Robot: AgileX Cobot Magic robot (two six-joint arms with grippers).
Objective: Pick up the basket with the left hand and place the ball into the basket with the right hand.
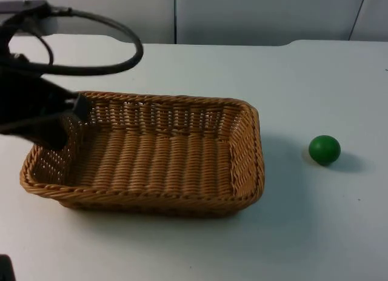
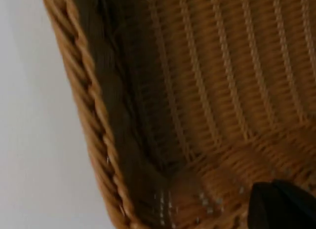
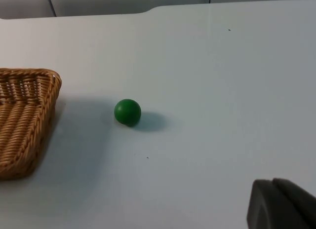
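Basket (image 1: 151, 154) — wicker, rectangular, nothing in it — sat on the white table (image 1: 291, 232), its long side running across the top view. Left gripper (image 1: 76, 111) stood at the basket's left end, one black finger reaching over the rim and down inside the wall; whether the fingers were clamped on the rim could not be told. Left wrist view looked into the same corner (image 2: 148, 140), woven wall and floor close up, with a black fingertip (image 2: 281, 207) over the weave.

Ball (image 1: 324, 149) — green, small — lay on the table to the basket's right, well apart from it and casting a soft shadow. Right wrist view took in the ball (image 3: 128, 112) and the basket's end (image 3: 24, 120). Right gripper's fingertip (image 3: 281, 204) hung above bare table, away from the ball; its fingers were shut on nothing.
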